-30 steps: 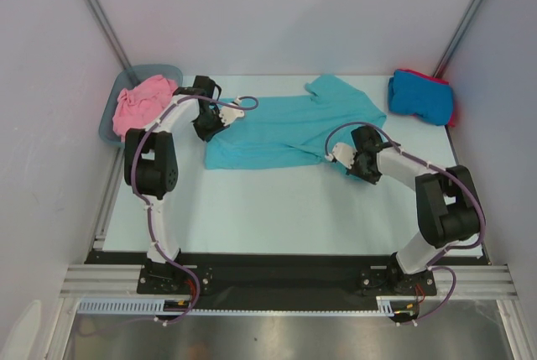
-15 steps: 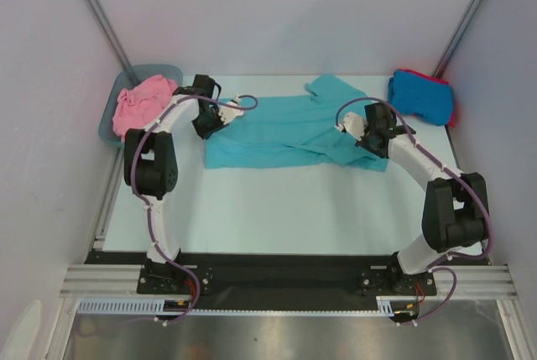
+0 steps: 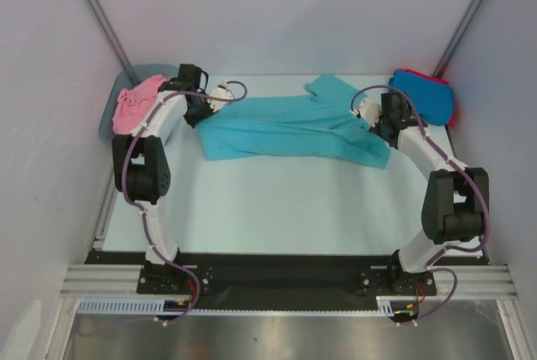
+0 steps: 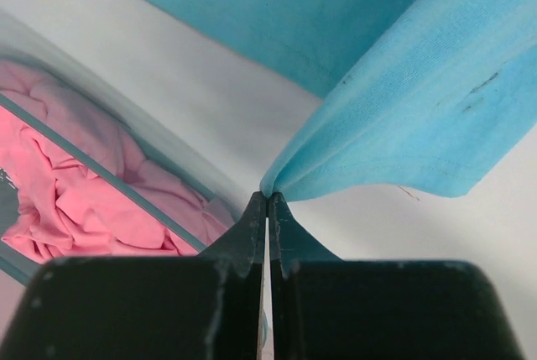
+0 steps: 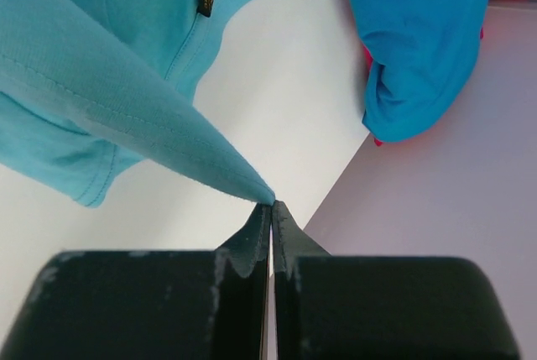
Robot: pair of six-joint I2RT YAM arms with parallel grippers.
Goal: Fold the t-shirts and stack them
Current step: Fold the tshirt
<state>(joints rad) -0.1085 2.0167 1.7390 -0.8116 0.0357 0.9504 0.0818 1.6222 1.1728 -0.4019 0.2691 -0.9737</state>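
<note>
The teal t-shirt lies stretched sideways across the far half of the table. My left gripper is shut on its left edge, and the wrist view shows cloth rising in a fold from the closed tips. At the other end my right gripper is shut on the shirt's right edge; a taut cone of teal cloth runs from its tips. A pink t-shirt fills the tub. The bright blue t-shirt sits folded on a red one at the far right.
The grey-blue tub stands at the far left corner, close beside my left gripper, its rim showing in the left wrist view. The enclosure's right wall rises just past the blue and red pile.
My right gripper has moved a little from the table's mid right toward the far right, pulling the teal shirt's edge with it. The left gripper has shifted left toward the tub. The shirt is now stretched wider.
</note>
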